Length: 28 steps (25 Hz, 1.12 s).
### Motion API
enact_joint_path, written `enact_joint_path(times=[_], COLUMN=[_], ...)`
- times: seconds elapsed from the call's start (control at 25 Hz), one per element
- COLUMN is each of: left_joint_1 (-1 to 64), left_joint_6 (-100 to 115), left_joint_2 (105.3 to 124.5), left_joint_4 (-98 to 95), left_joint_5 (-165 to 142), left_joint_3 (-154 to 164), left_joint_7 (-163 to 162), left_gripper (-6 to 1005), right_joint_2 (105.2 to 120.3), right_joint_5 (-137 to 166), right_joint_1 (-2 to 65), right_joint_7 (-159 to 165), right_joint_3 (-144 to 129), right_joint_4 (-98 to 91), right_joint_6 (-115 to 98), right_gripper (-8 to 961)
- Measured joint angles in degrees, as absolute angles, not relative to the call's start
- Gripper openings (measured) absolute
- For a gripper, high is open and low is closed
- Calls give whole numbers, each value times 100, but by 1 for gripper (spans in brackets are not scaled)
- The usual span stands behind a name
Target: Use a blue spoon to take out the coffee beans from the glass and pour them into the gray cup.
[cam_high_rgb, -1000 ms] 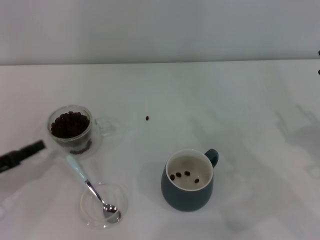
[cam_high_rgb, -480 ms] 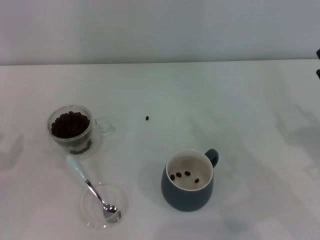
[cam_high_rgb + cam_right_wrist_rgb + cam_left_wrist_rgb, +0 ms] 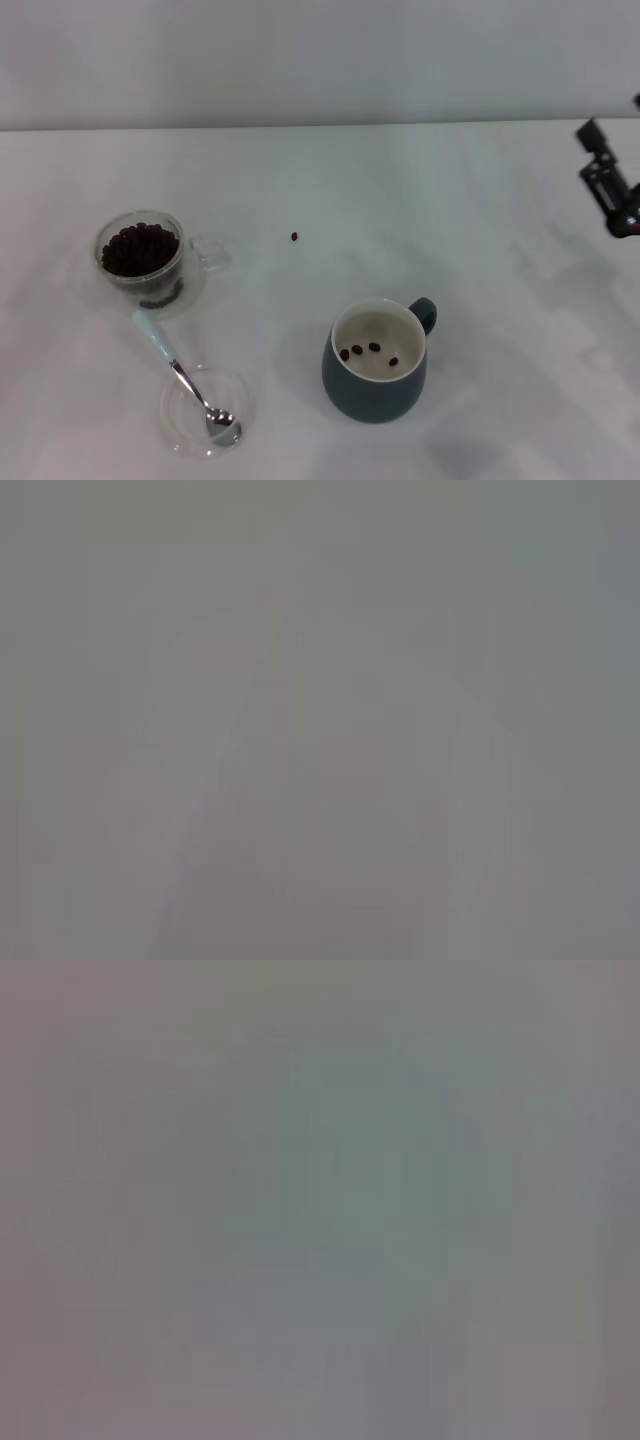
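The glass (image 3: 143,262) stands at the left of the table, full of coffee beans (image 3: 139,248). The blue spoon (image 3: 180,375) lies in front of it, its pale handle toward the glass and its silver bowl resting in a flat clear dish (image 3: 207,410). The gray cup (image 3: 376,361) stands at the front centre with four beans inside. One stray bean (image 3: 294,236) lies on the table. My right gripper (image 3: 607,180) shows at the far right edge, far from everything. My left gripper is out of view. Both wrist views show only flat grey.
The white table (image 3: 450,200) runs back to a pale wall. The glass, spoon and dish are grouped at the front left, the cup at the front centre.
My left gripper, at the left edge one second ago, has withdrawn out of view. My right gripper has come into view at the right edge. The objects have not moved.
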<state>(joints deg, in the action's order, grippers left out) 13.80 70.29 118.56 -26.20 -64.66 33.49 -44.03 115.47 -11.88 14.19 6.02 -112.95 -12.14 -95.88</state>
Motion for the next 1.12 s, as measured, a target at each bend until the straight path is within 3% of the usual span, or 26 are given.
enact_joint_path(times=[0.32,1.12], left_joint_1=[1802,2180], left_joint_6=[6647,7135], left_joint_2=[11848,11919], left_joint_4=[-2141,-850], left_joint_5=[-5631,-4353], left_joint_3=[2990,2987], left_joint_7=[-2748,-1754], left_gripper=[560,559], right_joint_2=[11562,11516], right_joint_5=[-1220,-1352], right_joint_1=[1409,1297], right_joint_7=[613,407], right_joint_3=[-11803,-11291], right_joint_4=[-1517,-963], right_joint_6=[-9286,-9863], right_gripper=[604,604])
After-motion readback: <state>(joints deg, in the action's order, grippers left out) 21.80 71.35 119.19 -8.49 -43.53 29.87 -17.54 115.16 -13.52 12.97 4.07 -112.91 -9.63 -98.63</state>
